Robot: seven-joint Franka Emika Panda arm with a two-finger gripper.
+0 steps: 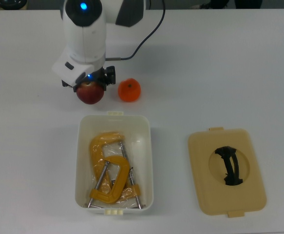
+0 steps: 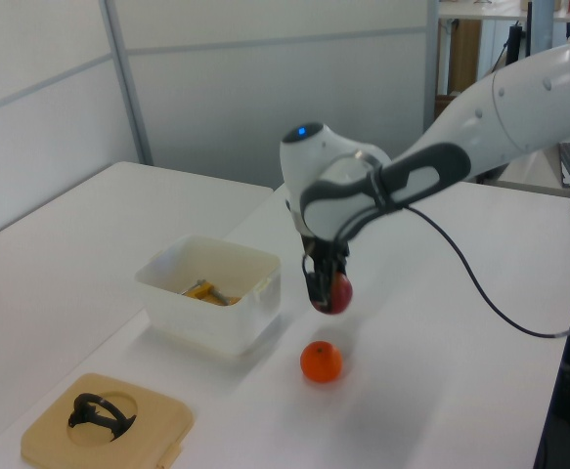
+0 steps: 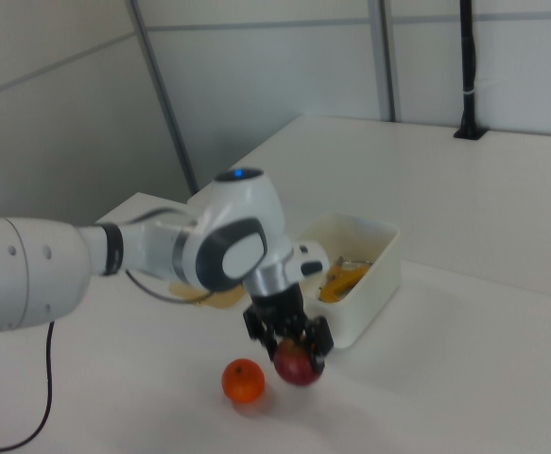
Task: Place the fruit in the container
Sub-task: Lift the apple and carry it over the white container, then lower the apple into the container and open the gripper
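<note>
Dark red apple [image 2: 335,291] is pinched in the end effector [image 2: 326,293], lifted clear of the table [image 1: 219,73], just right of the white tub [image 2: 209,293] in the left view. Best carried higher over the rim, then released low onto the yellow C-clamps [image 1: 110,168]. Orange [image 2: 321,362] left on the table.

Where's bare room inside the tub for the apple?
Free: the tub floor strip nearest the apple and orange, in the top view's upper end, plus a narrow strip along its right wall. Crowded: the yellow clamps fill the middle and lower end. The pincer holds the apple clear of the table.
</note>
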